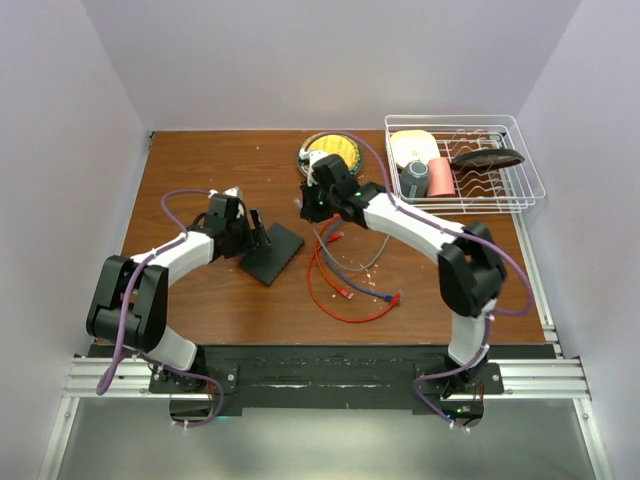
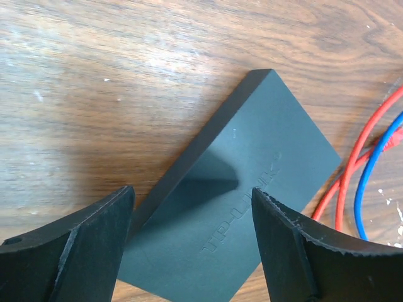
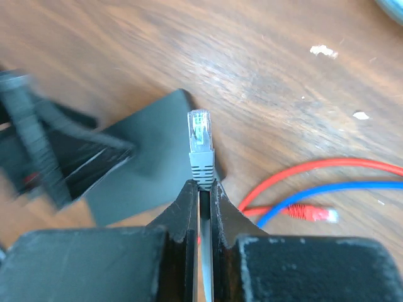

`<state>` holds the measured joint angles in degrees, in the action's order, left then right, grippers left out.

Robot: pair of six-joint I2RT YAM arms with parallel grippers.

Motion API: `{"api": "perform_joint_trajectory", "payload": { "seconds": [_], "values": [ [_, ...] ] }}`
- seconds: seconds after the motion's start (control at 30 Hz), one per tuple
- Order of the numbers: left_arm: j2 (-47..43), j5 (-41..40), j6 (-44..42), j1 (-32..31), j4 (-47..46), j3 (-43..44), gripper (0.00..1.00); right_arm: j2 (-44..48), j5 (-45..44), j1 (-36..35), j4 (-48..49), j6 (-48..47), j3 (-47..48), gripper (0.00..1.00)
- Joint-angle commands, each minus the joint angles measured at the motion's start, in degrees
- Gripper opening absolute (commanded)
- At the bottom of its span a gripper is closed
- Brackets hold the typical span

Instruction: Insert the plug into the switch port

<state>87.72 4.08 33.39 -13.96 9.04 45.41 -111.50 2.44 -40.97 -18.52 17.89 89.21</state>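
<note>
"TP-LINK" can be read, embossed along the dark top of the switch. The switch is laid flat on the tabletop, left of centre, with its long axis set diagonally from near-left to far-right in the top view. Its sockets cannot be made out. The left claw is held over the switch's near-left end with its jaws spread apart, one on either side; contact cannot be judged. The plug, clear-tipped with a grey boot, is clamped in the right claw and pointed away from it, near the switch's far corner. A red cable and a blue cable are seen beside the switch.
</note>
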Motion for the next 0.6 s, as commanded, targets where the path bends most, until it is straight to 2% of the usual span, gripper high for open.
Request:
{"api": "perform_joint_trajectory", "payload": {
  "seconds": [0.0,0.4,0.57],
  "values": [
    [-3.35,-3.90,-2.09,-0.19,0.36,0.12,0.81,7.96,2.05,-0.95,2.26,-3.30,-7.00,0.00],
    [-2.91,-4.69,-9.92,-0.11,3.00,5.74,0.82,22.63,-1.65,-9.21,7.18,-11.56,-24.25,0.00],
    [-0.63,-4.34,-11.15,-0.11,2.48,6.71,0.82,20.11,-2.00,-9.83,8.06,-10.95,-25.05,0.00]
  ]
}}
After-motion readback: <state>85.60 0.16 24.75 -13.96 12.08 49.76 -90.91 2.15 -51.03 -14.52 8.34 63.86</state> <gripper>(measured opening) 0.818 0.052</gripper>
